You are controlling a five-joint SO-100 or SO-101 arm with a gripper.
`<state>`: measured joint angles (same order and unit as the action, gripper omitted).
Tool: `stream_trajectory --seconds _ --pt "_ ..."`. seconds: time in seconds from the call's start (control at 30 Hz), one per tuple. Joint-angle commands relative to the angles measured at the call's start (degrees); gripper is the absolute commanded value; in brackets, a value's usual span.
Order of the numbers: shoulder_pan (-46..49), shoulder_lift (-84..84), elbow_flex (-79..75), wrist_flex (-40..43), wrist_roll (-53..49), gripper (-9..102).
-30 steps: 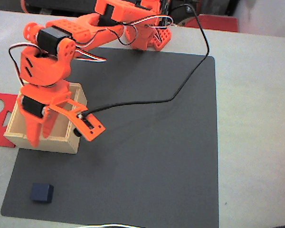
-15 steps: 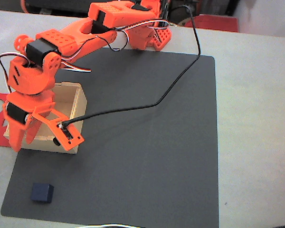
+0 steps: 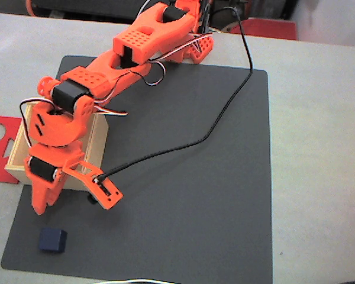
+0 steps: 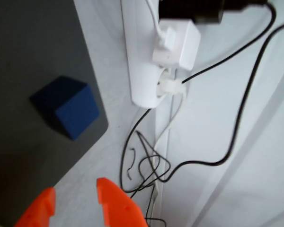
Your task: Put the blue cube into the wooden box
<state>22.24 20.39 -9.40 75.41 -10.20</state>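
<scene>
Navy cube, i.e. the blue cube [image 3: 52, 239], sat on the dark mat [image 3: 183, 195] near its front-left corner in the fixed view, well apart from everything. We had the jaws [image 3: 42, 204] just above and slightly left of it, not touching, tips pointed down toward the mat. In the wrist view the jaws [image 4: 75, 202] showed as two orange tips with a gap between them, so spread, nothing held. The cube [image 4: 68, 106] sat up and left of that gap there, so we were off-line.

Wooden box [image 3: 94, 142] was right behind the arm [image 3: 100, 83], partly hidden by it, with the red cut-out sheet [image 3: 1, 145] to its left.

Our read: this was the approach, grasp not begun. To do it well we needed to:
- centre the gap over the cube before dropping
- square the jaws to two flat faces, since the cube looked rotated in the wrist view
- keep the black cable [image 3: 183, 142] clear of the box rim on the lift
</scene>
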Motion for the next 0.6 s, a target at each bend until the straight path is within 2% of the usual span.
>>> stream_trajectory --seconds 0.0,0.57 --pt "-0.44 0.70 -4.22 -1.93 1.05 10" --pt "1.41 -5.27 -4.22 -2.46 4.04 11"
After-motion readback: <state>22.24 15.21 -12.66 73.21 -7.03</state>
